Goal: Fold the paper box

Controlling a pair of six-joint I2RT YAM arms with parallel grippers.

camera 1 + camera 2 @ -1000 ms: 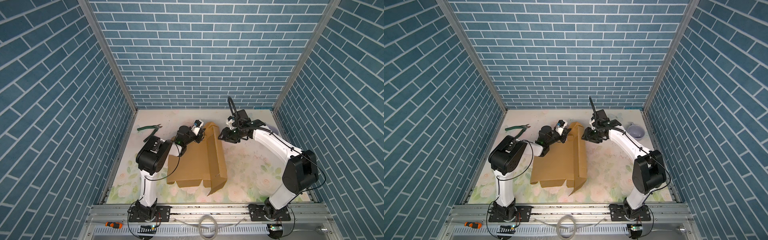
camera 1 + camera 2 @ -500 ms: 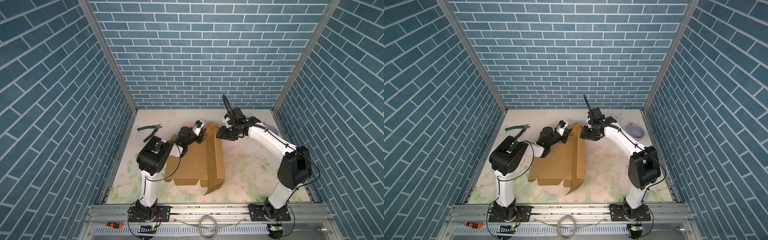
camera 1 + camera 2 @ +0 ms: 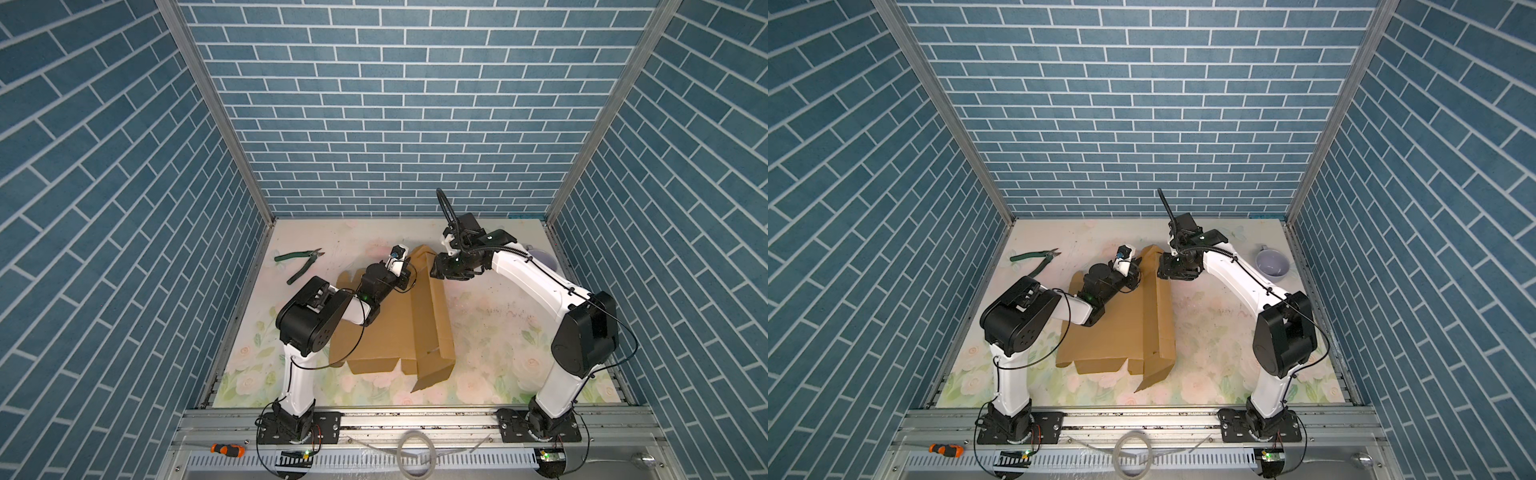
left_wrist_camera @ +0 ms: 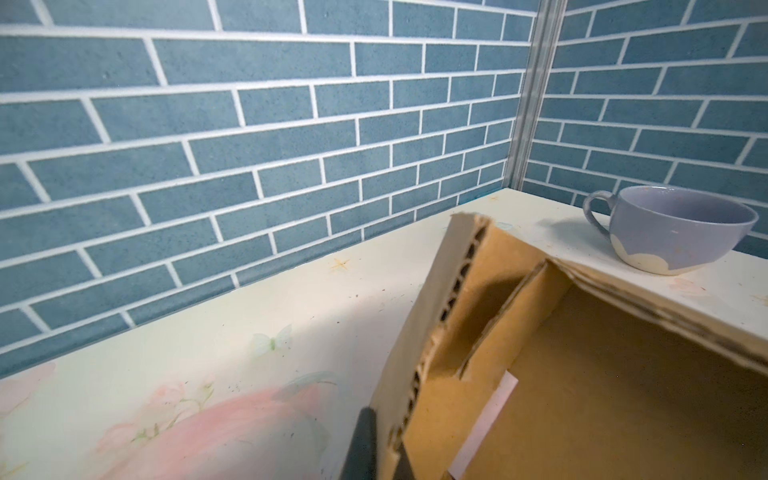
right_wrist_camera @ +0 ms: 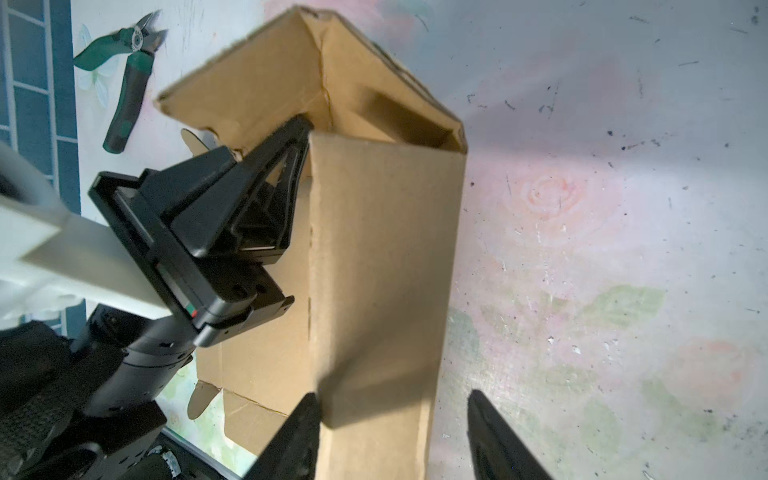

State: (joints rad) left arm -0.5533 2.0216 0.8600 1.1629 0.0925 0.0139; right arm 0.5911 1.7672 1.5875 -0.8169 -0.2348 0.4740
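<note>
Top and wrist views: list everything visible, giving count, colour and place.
paper box: 1, brown, table centre, partly folded.
pliers: 1, green-handled, far left of table.
cup: 1, lilac, far right corner.
screwdriver: 1, orange and black, front rail, left.
table: 1, pale floral.
walls: 3, blue brick, around the table.
left pincer: 1, black, shut on the paper box's far flap.
right pincer: 1, black, open over the paper box's raised side.

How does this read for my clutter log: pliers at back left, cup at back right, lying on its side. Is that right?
Not quite: the cup stands upright, as the left wrist view shows. It is at back right, and the pliers are at back left.
</note>
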